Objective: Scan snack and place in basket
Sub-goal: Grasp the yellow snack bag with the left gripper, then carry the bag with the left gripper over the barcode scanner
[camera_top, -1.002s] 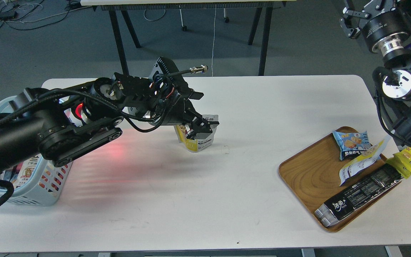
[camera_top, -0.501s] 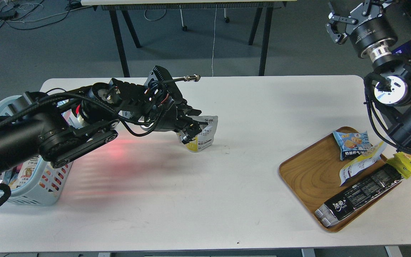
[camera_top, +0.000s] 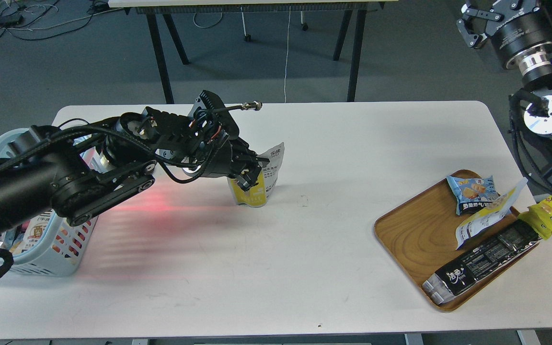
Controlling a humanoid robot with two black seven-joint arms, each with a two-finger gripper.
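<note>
The snack (camera_top: pixel 261 190), a small pouch with a yellow lower part and a white printed top, stands tilted at the table's middle left. My left gripper (camera_top: pixel 249 173) comes in from the left and is shut on the pouch's left side. The pouch's bottom is at the table top; I cannot tell whether it touches. The light blue slotted basket (camera_top: pixel 60 251) stands at the table's left edge, partly hidden behind my left arm, with packets inside. My right gripper (camera_top: pixel 484 19) is high at the top right, far from the table, and its fingers cannot be told apart.
A wooden tray (camera_top: pixel 410 235) at the right holds a small blue packet (camera_top: pixel 472 191), a yellow-white pouch (camera_top: pixel 489 215) and a long black pack (camera_top: pixel 484 263). A yellow packet (camera_top: pixel 549 213) lies by the right edge. A red glow (camera_top: pixel 161 201) falls on the white table (camera_top: pixel 276 278).
My left gripper has moved down and shut on the pouch, which has tilted and turned. The right arm has shifted at the top right.
</note>
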